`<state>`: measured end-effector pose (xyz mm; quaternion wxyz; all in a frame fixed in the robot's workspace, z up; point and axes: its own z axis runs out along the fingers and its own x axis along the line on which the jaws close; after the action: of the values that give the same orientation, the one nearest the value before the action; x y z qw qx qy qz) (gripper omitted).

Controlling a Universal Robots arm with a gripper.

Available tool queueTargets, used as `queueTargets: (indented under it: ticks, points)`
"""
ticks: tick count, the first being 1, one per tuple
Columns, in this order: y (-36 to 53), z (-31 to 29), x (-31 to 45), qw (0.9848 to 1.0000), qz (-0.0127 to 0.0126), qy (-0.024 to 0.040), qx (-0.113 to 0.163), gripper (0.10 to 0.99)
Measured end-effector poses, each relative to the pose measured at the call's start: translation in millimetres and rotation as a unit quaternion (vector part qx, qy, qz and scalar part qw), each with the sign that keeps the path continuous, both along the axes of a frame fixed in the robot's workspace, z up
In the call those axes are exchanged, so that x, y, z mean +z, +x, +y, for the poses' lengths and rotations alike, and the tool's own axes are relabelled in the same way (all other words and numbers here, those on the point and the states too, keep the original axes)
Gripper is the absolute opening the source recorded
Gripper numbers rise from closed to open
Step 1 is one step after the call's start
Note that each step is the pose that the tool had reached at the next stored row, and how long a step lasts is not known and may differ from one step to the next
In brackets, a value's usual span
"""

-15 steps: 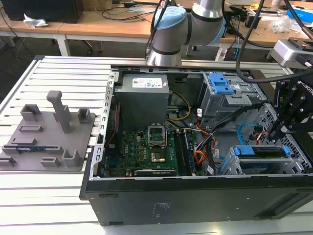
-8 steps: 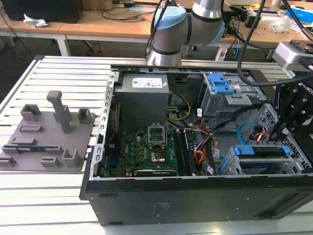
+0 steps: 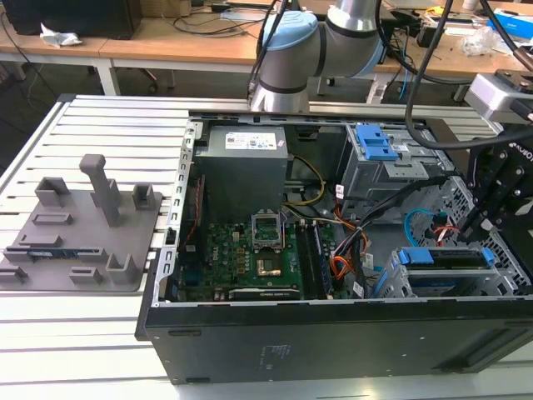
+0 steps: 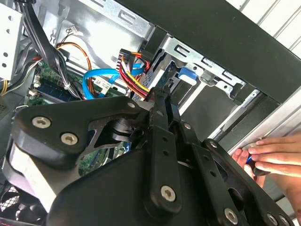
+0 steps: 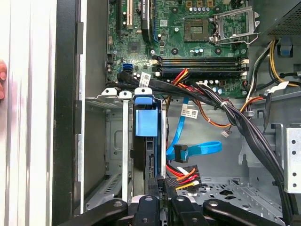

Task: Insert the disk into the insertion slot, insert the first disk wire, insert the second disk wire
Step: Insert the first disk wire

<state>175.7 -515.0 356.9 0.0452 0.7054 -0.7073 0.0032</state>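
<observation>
We see the disk (image 5: 146,122) only edge-on inside the insertion slot (image 5: 112,141), its label hidden. The picture's edge cuts off the hand (image 5: 160,184) in the first wrist view and a person's fingers (image 4: 275,155) in the second.

A pale slatted metal bench (image 3: 83,350) carries an open black computer case (image 3: 333,342), lying on its side toward the bench edge at the exterior view's right. Near the opposite edge sits a grey moulded fixture tray (image 3: 83,242) with upright posts. Inside the case are a green motherboard (image 3: 241,250) with its processor socket (image 3: 268,223), a grey power supply (image 3: 241,171), and a grey drive cage with a blue latch (image 3: 375,146). In the first wrist view, a blue data cable (image 5: 197,148) loops just beside red, yellow and black power wires (image 5: 186,175). Wooden desks (image 3: 166,42) stand beyond the bench.
</observation>
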Motion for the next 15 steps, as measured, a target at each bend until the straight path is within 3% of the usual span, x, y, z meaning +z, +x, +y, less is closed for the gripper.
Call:
queueTargets:
  ticks: [15]
  points:
    - [-0.1,-1.9,-2.8,1.0000,0.0000,-0.0015,-0.003,0.165]
